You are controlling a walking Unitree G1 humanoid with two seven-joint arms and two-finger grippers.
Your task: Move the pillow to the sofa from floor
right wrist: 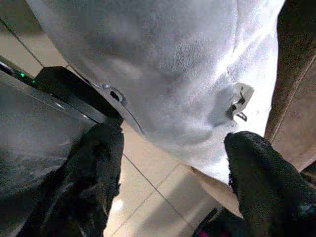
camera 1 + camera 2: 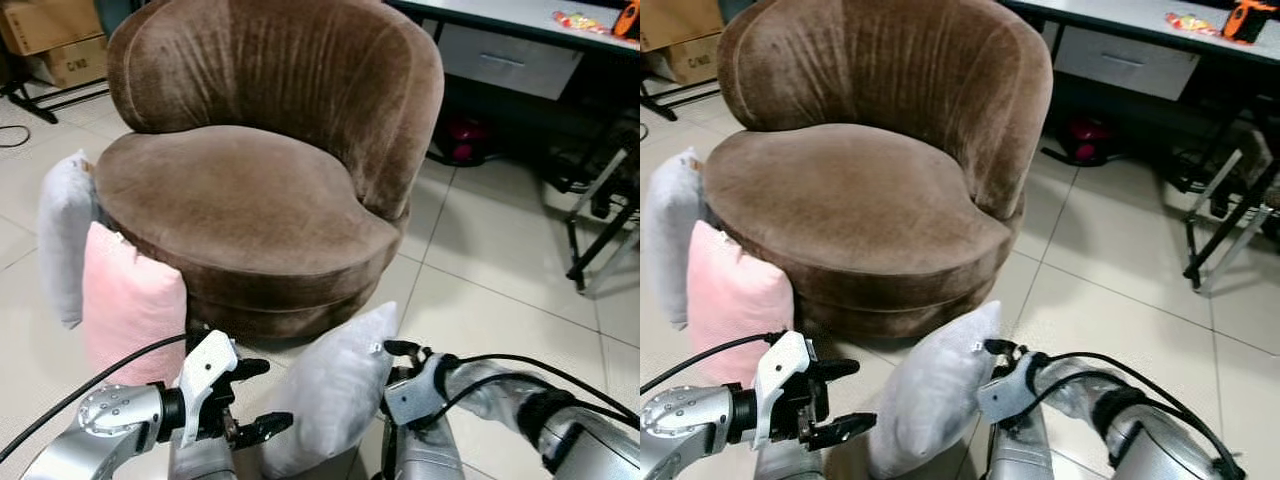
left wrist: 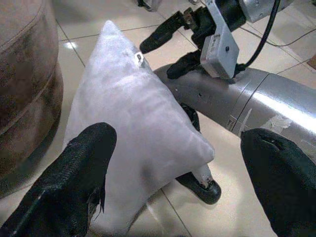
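Two grippers flanking the grey pillow [image 2: 330,390], set for a two-sided squeeze.

Standing on the tiled floor [image 2: 480,290] just before the brown swivel armchair [image 2: 270,160]. Left gripper [image 2: 250,400] spread wide beside it, not yet touching; right gripper [image 2: 403,372] spread too, astride the pillow's edge. Next, probably: close inward together, lift, carry forward onto the seat. Pink pillow [image 2: 130,305] leaning at the chair's side.

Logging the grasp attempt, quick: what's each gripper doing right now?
Left gripper: open, beside the grey pillow, holding nothing.
Right gripper: open, fingers either side of the pillow's edge, not clamped.
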